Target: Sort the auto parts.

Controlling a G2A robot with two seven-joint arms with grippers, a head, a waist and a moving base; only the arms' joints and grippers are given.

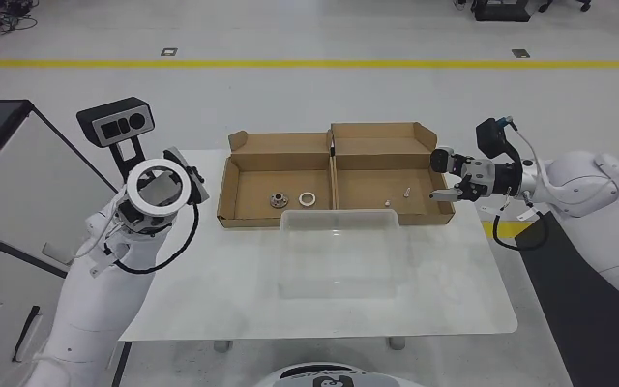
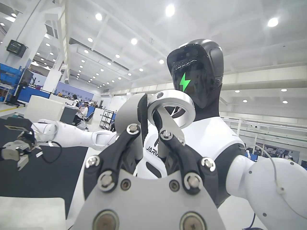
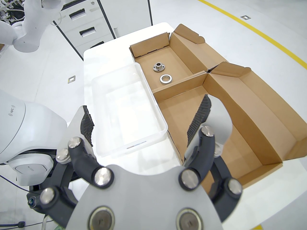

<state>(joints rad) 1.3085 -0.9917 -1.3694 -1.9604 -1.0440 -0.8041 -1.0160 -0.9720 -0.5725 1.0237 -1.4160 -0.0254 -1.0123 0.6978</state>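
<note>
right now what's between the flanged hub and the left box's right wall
A small metal ring lies flat in the left cardboard box between the flanged hub and the right wall, touching neither; the top view and right wrist view both show it.

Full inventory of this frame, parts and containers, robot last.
table: 1, white, under everything.
cardboard boxes: 2, brown, side by side, far side of table.
clear plastic bin: 1, transparent, just in front of the boxes.
flanged hub: 1, dark metal, left box.
small ring: 1, silver, left box, beside the hub.
small metal parts: 2, silver, right box; type too small to tell.
shaft collar: 1, silver, held in the air off the table's left edge.
left gripper: 1, shut on the collar, one finger through its bore.
right gripper: 1, open, at the right box's right end.
</note>
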